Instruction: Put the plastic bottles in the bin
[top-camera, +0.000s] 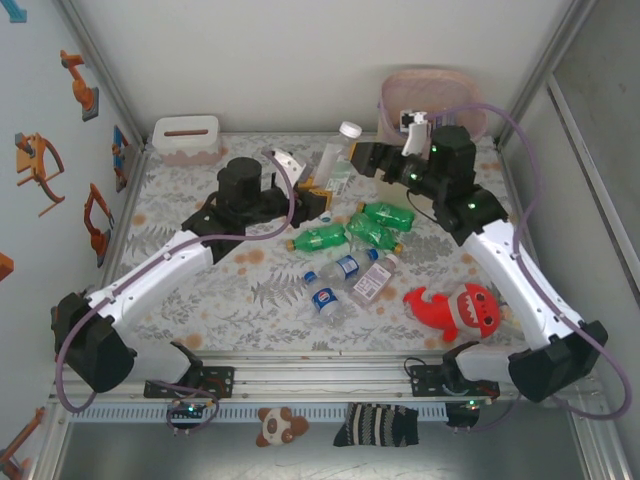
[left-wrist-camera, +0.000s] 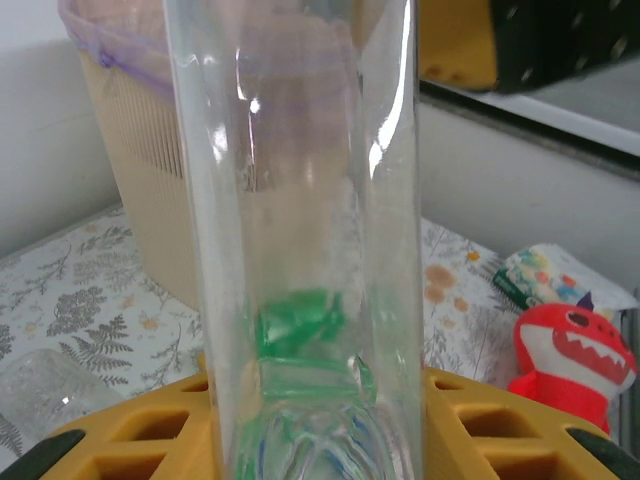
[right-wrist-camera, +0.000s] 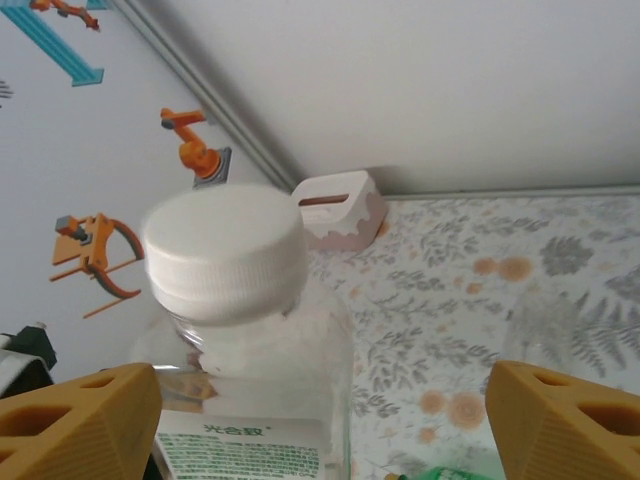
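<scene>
A clear plastic bottle (top-camera: 338, 158) with a white cap stands tilted above the table's far middle. My left gripper (top-camera: 318, 185) is shut on its lower body; in the left wrist view the bottle (left-wrist-camera: 300, 200) rises between the yellow fingers (left-wrist-camera: 500, 420). My right gripper (top-camera: 358, 160) stands open around its upper part. In the right wrist view the bottle (right-wrist-camera: 250, 340) is close to the left finger (right-wrist-camera: 80, 420), with a wide gap to the other. Green bottles (top-camera: 372, 234) and clear blue-labelled bottles (top-camera: 345, 267) lie mid-table. The bin (top-camera: 432, 90) stands at the far right.
A red plush shark (top-camera: 455, 305) lies near the right arm's base. A low white box with a slot (top-camera: 186, 140) sits at the far left. Walls close the table on the left, back and right. In the left wrist view the bin (left-wrist-camera: 130, 150) stands just behind the held bottle.
</scene>
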